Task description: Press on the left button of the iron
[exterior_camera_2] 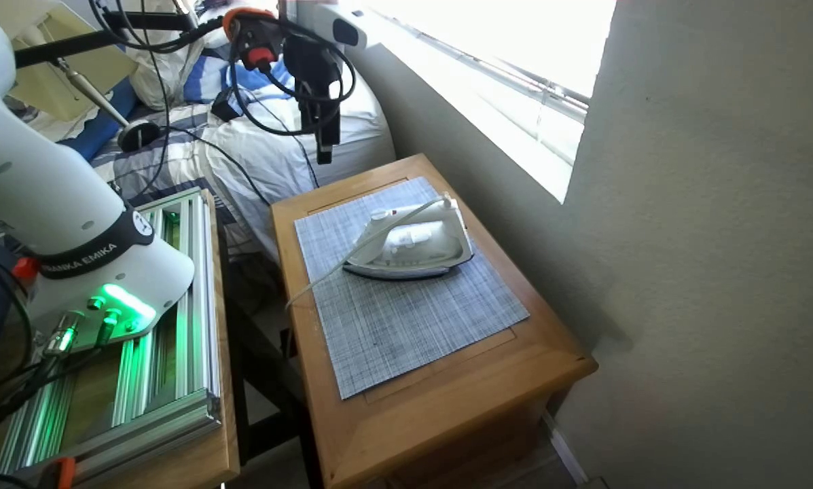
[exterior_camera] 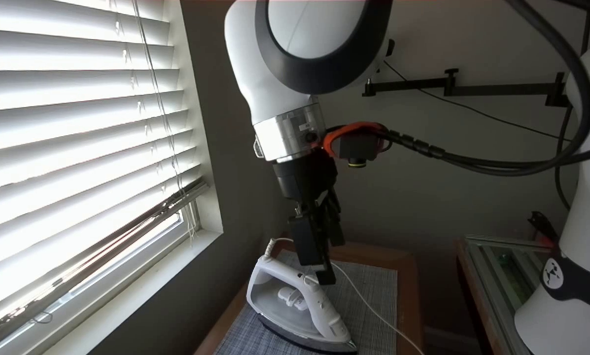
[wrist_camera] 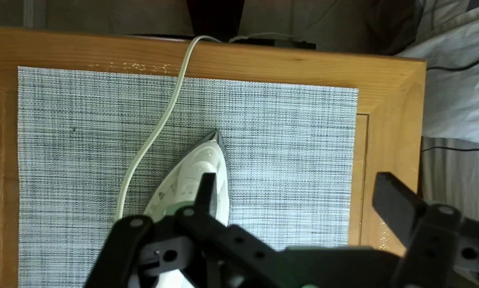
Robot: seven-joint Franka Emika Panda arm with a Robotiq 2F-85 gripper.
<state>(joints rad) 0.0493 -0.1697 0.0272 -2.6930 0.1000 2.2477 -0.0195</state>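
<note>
The white iron [exterior_camera: 331, 320] lies flat on its soleplate; it also shows in an exterior view [exterior_camera_2: 423, 244] and in the wrist view [wrist_camera: 199, 162]. Its pointed front faces up the wrist picture. Its white cord [wrist_camera: 155, 132] runs beside it and over the table edge. My gripper [wrist_camera: 299, 184] is open and empty, its fingers wide apart. It hangs above the table, apart from the iron, as an exterior view [exterior_camera_2: 324, 153] shows. In the wrist view the left finger covers part of the iron's handle. The handle's buttons are hidden there and too small to make out clearly elsewhere.
A grey woven placemat [exterior_camera_2: 406, 346] lies under the iron on a wooden table [exterior_camera_2: 460, 407]. A wall and a window with blinds [exterior_camera: 78, 123] stand along the table's side. A bed [exterior_camera_2: 352, 129] lies beyond its far end. The robot base stands on an aluminium frame [exterior_camera_2: 195, 305].
</note>
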